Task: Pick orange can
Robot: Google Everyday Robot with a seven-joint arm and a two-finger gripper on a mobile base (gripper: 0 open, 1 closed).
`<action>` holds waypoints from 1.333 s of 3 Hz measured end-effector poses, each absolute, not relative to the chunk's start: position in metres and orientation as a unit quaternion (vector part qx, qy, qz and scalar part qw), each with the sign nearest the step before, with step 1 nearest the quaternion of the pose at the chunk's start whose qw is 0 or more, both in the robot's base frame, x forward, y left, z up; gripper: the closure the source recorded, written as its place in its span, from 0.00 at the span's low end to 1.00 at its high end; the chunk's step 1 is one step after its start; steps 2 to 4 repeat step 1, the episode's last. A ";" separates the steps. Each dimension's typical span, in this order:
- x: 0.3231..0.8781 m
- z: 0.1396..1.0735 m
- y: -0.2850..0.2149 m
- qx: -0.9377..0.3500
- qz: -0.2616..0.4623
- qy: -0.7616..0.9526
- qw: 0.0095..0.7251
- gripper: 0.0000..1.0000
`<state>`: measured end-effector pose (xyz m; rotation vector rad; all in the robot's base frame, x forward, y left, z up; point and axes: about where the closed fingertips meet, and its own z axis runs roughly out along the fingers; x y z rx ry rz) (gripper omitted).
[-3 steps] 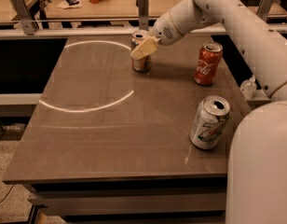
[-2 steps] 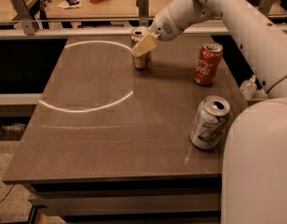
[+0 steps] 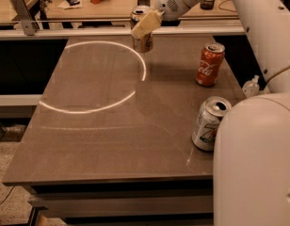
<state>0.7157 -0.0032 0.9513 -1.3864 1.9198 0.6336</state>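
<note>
The orange can (image 3: 144, 43) is a slim can with a dull orange-tan label and a silver top. It is at the far middle of the table, held upright and raised off the table top (image 3: 112, 126). My gripper (image 3: 143, 26) reaches in from the upper right and is shut on the can's upper half. One cream fingertip (image 3: 146, 24) lies across the front of the can. The other finger is hidden behind the can.
A red Coca-Cola can (image 3: 209, 64) stands at the right of the table. A white-green 7UP can (image 3: 209, 123) stands nearer, at the right front. My white arm (image 3: 258, 41) and body fill the right side. A bright ring of light (image 3: 93, 76) lies on the table. A rail (image 3: 88, 31) runs behind the table.
The gripper has lifted the orange can up off the table top; before, the can stood on the table with the gripper around it. The other cans have not moved.
</note>
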 end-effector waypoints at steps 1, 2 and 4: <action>0.717 0.960 -0.004 -0.532 0.243 0.734 0.346 1.00; 0.717 0.960 -0.004 -0.532 0.243 0.734 0.346 1.00; 0.717 0.960 -0.004 -0.532 0.243 0.734 0.346 1.00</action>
